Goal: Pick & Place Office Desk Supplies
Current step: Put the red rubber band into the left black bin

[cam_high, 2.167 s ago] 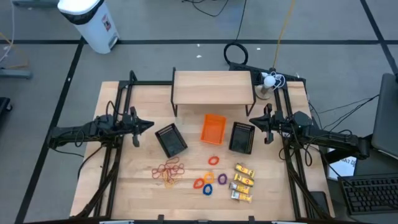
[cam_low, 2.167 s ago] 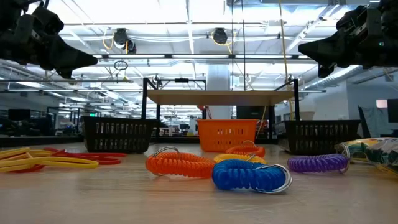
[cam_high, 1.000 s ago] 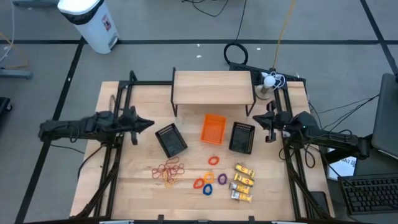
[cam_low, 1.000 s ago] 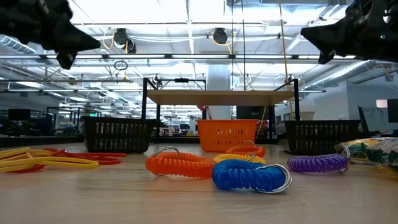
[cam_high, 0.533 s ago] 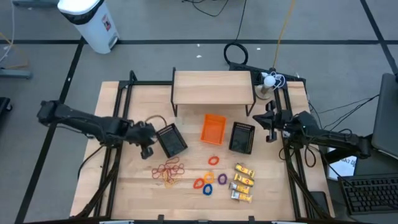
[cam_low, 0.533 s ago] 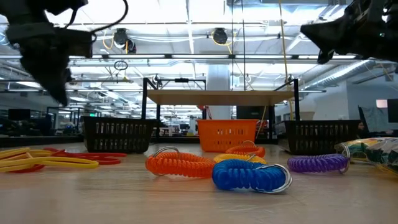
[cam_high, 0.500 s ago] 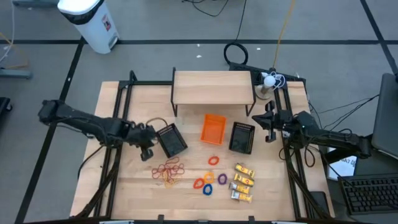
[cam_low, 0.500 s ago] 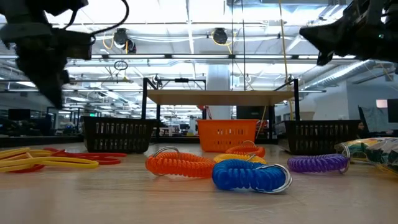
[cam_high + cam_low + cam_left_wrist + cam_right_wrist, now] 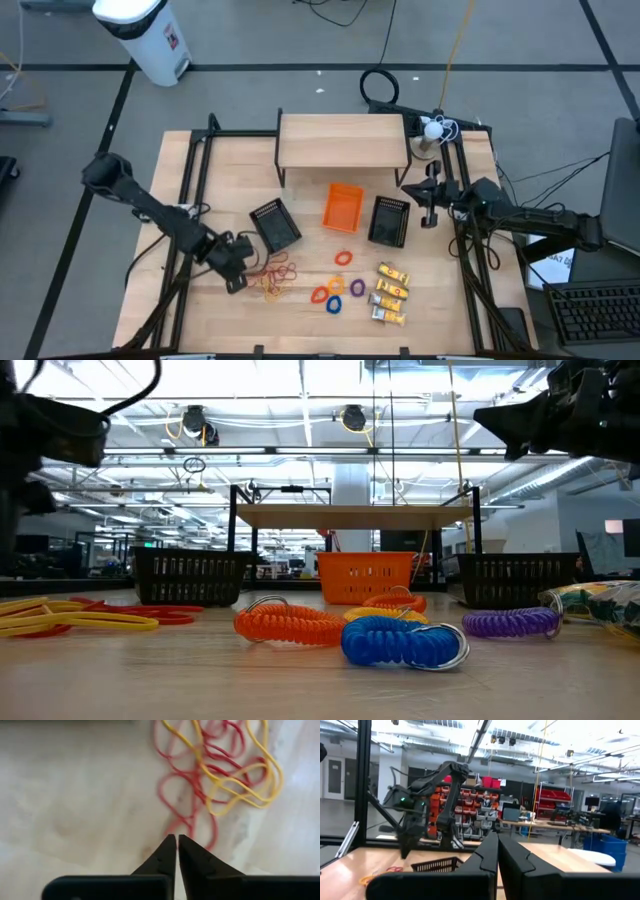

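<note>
Looking down on a wide wooden table (image 9: 210, 315) with a low wooden shelf (image 9: 343, 140) at its back edge. Reaching in from the left side with a long dark arm, bent low toward the front of the table. Waiting on the right side with the other arm, near the right black mesh bin (image 9: 389, 220).

Standing in a row in front of the shelf: the left black mesh bin (image 9: 275, 225), turned at a slant, then an orange bin (image 9: 343, 207), then the right black mesh bin.

Pointing down at the table with the left gripper (image 9: 236, 280), just beside the left edge of the rubber bands (image 9: 272, 275). Showing two dark fingers (image 9: 165, 855) almost pressed together, with only a thin slit between them. Gripping nothing. Aiming the tips at a red loop on the edge of the pile; cannot tell whether touching it or just above it.

Holding the right gripper (image 9: 430, 205) up in the air with its fingers (image 9: 487, 851) closed and nothing between them.

Lying loose on the front half of the table:
- red and yellow rubber bands in a tangled heap, near the left mesh bin
- yellow-and-white packets (image 9: 390, 293), bunched on the front right
- small coiled rings (image 9: 335, 292) in orange, blue, yellow and purple, between the bands and the packets
- one more orange ring (image 9: 343, 258), a little apart, closer to the orange bin
</note>
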Robot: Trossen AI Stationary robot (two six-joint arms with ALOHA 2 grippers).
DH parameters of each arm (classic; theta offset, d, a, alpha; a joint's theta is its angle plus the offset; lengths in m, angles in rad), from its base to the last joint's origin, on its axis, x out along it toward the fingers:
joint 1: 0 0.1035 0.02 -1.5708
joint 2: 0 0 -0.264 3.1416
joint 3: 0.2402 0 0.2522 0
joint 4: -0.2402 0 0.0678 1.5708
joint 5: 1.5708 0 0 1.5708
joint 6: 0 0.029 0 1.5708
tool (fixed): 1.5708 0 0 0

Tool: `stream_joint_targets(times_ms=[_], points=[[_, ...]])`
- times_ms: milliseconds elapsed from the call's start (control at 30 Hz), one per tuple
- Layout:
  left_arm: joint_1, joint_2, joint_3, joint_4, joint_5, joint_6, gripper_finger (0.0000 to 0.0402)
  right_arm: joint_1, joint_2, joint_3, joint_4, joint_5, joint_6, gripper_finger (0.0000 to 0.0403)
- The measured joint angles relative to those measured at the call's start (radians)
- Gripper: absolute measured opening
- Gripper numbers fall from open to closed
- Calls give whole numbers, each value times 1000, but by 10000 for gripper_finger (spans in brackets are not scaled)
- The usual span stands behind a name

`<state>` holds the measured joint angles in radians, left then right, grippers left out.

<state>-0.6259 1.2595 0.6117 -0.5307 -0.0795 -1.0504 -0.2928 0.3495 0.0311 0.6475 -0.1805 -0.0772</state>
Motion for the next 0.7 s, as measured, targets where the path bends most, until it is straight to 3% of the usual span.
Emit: stream_joint_targets(times_ms=[267,533,700], points=[[-83,81,64,35,-108,129,96,0,2,0,9,0,-48,0],[-82,198,151,-60,-70,147,149,0,3,0,8,0,-41,0],[-80,255,159,-90,-41,121,146,0,3,0,8,0,-40,0]])
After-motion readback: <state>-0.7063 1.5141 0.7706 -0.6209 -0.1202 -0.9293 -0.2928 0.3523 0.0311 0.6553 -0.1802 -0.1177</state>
